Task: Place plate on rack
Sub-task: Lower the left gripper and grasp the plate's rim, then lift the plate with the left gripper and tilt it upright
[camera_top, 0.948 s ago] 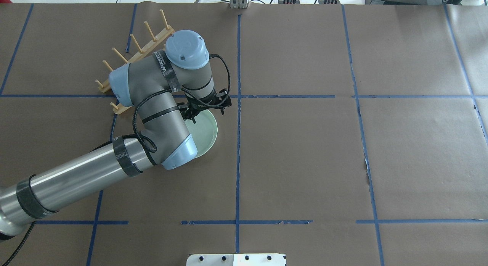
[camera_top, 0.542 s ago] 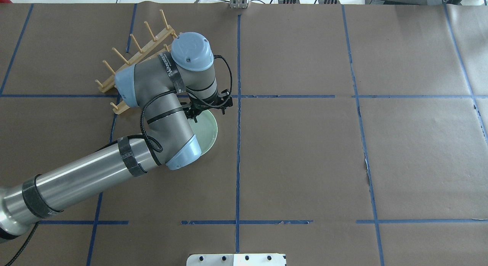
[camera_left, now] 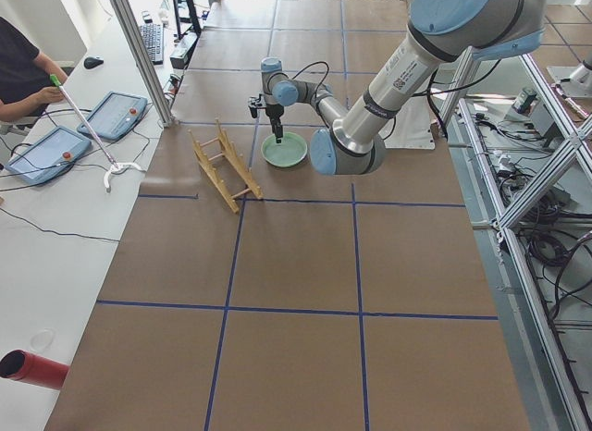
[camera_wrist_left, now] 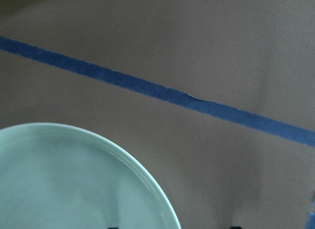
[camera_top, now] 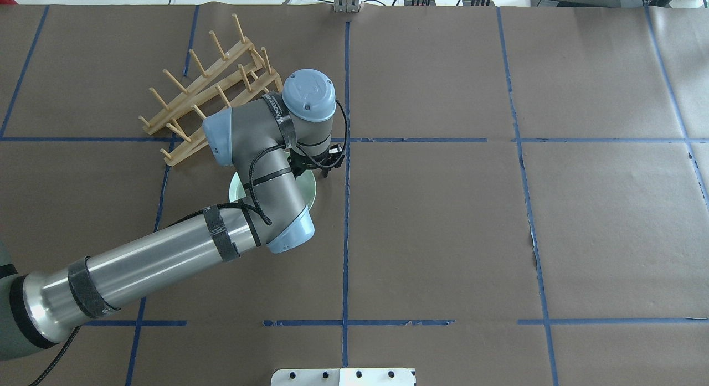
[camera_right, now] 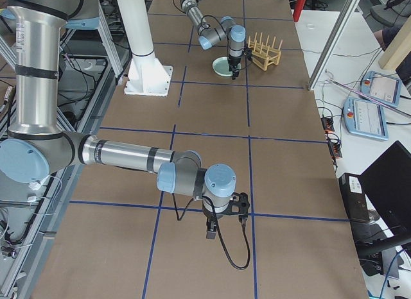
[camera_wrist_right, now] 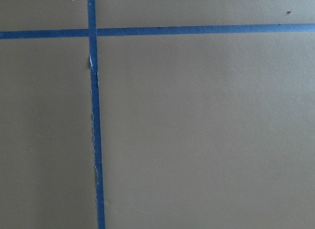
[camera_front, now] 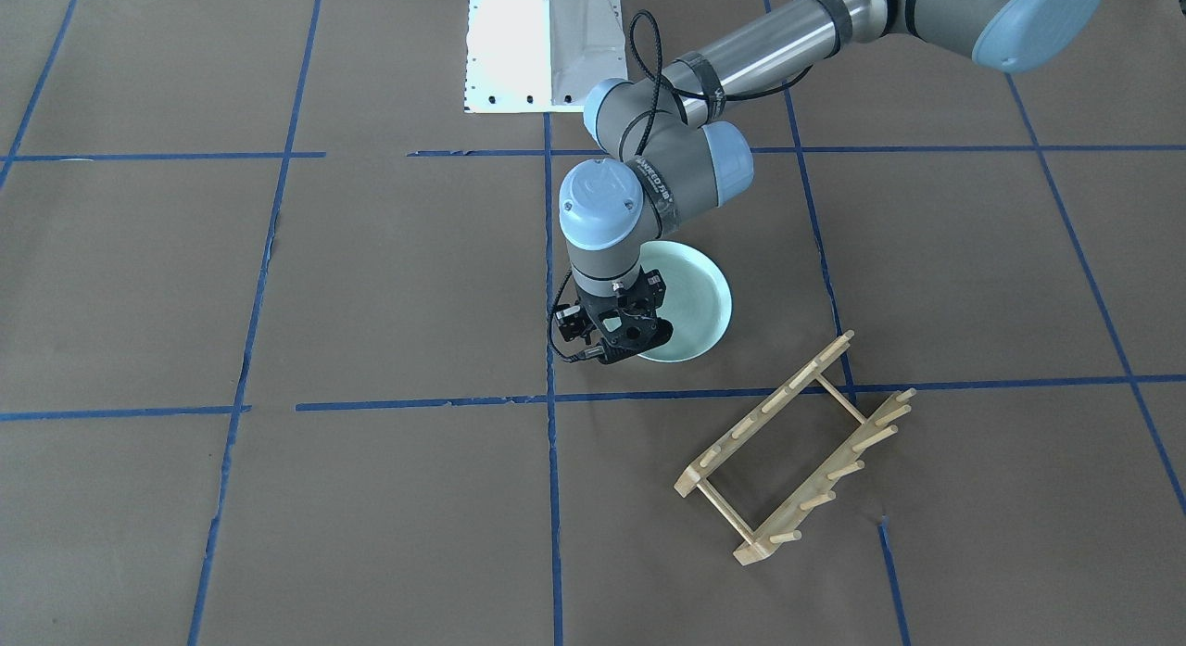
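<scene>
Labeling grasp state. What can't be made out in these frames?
Left gripper touching the plate: its own body hides the contact front-on; wrist view's bottom edge cuts it off.
Overhead: left arm covers most of the plate.

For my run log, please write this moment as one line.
left gripper: open at plate rim; plate: lying flat; rack: empty; right gripper: state unclear

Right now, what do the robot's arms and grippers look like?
The left arm is silver-grey tubing with pale blue joint caps, black bands, one lettered white, and a looping black cable. The right arm matches, with its own black cable. The left gripper and right gripper are black.
</scene>
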Robot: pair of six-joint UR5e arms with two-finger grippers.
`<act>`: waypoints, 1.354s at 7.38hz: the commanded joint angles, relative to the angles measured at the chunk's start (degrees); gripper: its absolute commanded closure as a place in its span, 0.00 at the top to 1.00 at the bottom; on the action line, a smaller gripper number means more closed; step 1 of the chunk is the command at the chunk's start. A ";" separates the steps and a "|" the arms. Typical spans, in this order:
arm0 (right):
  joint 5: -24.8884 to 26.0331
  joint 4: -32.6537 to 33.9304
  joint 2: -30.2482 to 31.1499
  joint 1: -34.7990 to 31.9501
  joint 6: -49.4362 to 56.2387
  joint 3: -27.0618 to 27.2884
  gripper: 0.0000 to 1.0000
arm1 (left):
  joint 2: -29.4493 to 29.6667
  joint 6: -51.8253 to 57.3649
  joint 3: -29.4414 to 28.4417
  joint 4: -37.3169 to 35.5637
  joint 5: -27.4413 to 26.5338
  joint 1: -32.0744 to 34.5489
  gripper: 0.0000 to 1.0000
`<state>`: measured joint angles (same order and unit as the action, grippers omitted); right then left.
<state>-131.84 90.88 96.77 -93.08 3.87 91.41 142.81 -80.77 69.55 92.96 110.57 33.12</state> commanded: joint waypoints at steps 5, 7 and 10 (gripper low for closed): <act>0.00 0.00 0.00 0.00 0.00 0.00 1.00 | -0.43 0.00 1.20 -0.15 0.35 0.89 0.00; 0.00 0.00 0.00 0.00 0.00 0.00 1.00 | -0.52 0.00 2.16 -0.24 0.52 1.33 0.00; 0.00 0.00 0.00 0.00 0.00 0.00 1.00 | -2.88 -3.84 17.05 -0.06 1.83 7.21 0.00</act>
<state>-131.84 90.88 96.77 -93.08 3.87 91.38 141.40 -82.00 79.67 92.58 111.56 37.69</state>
